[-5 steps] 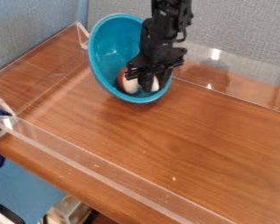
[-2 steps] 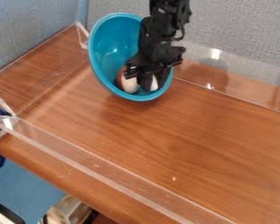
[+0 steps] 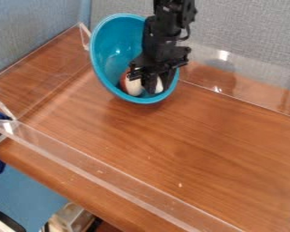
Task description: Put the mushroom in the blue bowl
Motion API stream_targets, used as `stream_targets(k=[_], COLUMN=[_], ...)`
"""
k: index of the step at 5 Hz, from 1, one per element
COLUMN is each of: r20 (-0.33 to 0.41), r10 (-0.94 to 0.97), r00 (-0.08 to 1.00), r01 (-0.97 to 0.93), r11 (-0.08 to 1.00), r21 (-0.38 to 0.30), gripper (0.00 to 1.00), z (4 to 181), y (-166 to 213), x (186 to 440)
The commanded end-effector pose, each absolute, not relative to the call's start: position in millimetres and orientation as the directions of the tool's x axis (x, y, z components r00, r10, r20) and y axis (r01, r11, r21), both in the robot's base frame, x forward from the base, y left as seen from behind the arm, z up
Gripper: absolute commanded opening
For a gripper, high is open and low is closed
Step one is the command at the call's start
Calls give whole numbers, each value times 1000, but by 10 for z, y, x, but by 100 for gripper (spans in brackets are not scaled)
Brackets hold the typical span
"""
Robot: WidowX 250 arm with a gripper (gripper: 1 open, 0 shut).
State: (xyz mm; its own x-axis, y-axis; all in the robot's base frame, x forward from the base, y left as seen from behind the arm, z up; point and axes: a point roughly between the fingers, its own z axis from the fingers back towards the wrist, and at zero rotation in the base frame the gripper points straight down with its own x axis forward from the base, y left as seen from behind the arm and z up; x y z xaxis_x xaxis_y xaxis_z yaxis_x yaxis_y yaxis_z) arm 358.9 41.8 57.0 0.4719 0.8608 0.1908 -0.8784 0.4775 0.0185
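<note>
Nearly done: mushroom sits w/ pincer inside tilted blue bowl on counter; pincer looks clamped on mushroom; only release & pull-out left

The claw covers most of the mushroom in the blue bowl; whether its fingers grip it is unclear. The arm is cropped at twelve o'clock.
</note>
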Motion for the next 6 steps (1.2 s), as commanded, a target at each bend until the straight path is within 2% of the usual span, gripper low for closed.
stream_targets(k=[1, 2, 3, 4, 6], r20=[218, 212, 212, 212, 207], r10=[868, 871, 871, 870, 866], r00=[446, 443, 444, 444, 455], r01=[-885, -887, -888, -888, -882], r11=[464, 461, 460, 458, 471], r21=[-37, -39, -30, -21, -33], gripper=[0, 0, 100, 100, 100], z=[787, 803, 799, 796, 960], y=[471, 471, 458, 442, 347], x=[3679, 3676, 3679, 3681, 3689])
